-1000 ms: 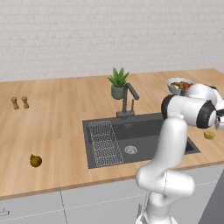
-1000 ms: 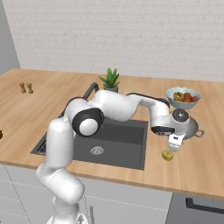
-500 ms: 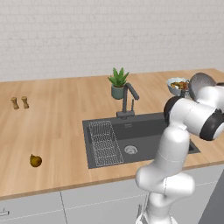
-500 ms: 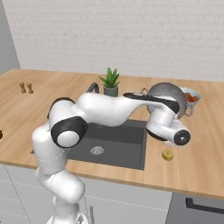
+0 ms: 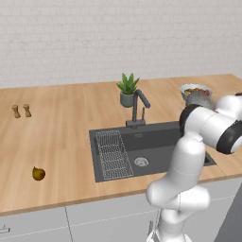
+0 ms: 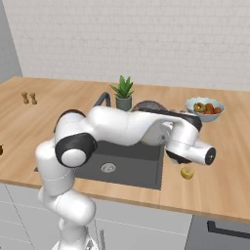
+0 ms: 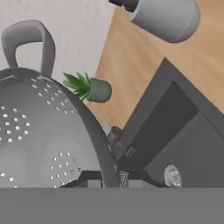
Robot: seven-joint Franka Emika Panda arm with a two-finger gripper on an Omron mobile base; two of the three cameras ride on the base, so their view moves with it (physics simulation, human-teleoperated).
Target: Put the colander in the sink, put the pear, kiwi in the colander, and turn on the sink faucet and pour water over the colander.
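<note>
Carrying the colander (image 7: pixel 39 131) toward the sink (image 7: pixel 183 144), with the hand (image 7: pixel 111 177) clamped on its rim.
Perforated grey metal bowl is hanging just off the dark basin's right edge (loop handle up); in front, the yellowish kiwi (image 6: pixel 186 173) is lying on the wooden tabletop (image 6: pixel 219 161), the pear (image 5: pixel 38 173) far left.

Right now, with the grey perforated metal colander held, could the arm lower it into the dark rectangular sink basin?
Probably yes: the gripper grips the colander by its rim, and the sink beside it looks open, the wire rack along its left side.
</note>
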